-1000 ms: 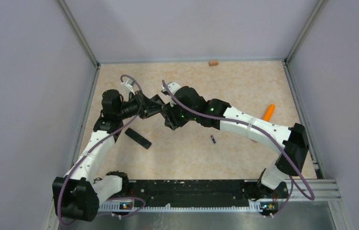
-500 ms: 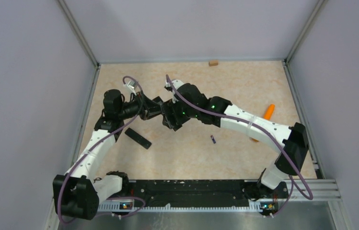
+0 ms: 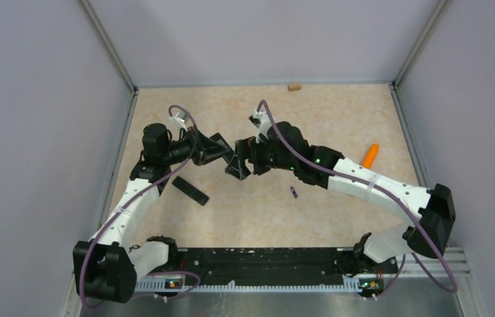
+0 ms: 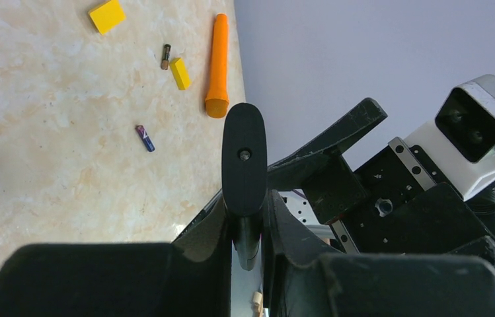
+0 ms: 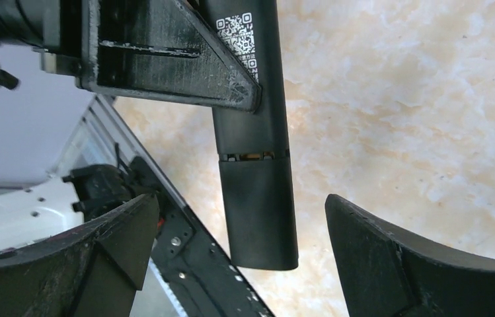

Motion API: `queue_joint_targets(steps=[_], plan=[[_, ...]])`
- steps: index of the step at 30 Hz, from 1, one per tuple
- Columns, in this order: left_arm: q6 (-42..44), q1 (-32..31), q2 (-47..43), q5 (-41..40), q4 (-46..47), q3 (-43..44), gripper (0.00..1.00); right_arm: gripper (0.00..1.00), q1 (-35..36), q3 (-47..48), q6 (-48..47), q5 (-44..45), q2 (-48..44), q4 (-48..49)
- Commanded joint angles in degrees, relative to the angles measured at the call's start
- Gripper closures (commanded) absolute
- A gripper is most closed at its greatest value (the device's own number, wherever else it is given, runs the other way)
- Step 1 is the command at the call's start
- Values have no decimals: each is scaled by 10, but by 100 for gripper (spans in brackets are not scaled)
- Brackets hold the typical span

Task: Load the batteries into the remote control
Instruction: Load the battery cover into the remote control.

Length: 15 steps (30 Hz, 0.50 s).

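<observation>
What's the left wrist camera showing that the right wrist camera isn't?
Only the left wrist view: a purple battery, yellow blocks, the orange stick and the right arm's camera. Only the right wrist view: the QR sticker and a seam on the back of the remote. Both: that remote clamped in the left gripper, and the marbled table.

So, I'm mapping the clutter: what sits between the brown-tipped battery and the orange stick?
A small yellow block lies between that battery and the orange stick; the left wrist view shows it.
</observation>
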Motion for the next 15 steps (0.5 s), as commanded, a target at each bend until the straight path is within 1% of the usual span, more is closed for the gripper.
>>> queue_joint_targets(steps=[1, 5, 7, 9, 12, 15], plan=[[-5, 2, -6, 0, 20, 9, 100, 2, -6, -72, 108, 20, -77, 140], [-15, 3, -17, 1, 29, 6, 100, 4, -6, -182, 227, 86, -136, 241], [-22, 3, -23, -1, 33, 5, 100, 4, -6, -227, 286, 118, -157, 265], [-31, 3, -27, 0, 38, 3, 100, 4, -6, -249, 317, 131, -169, 281], [-49, 3, -33, 5, 49, 1, 100, 5, -6, -268, 350, 124, -169, 319], [-69, 3, -42, 6, 67, -8, 100, 15, -5, -274, 388, 94, -151, 384]])
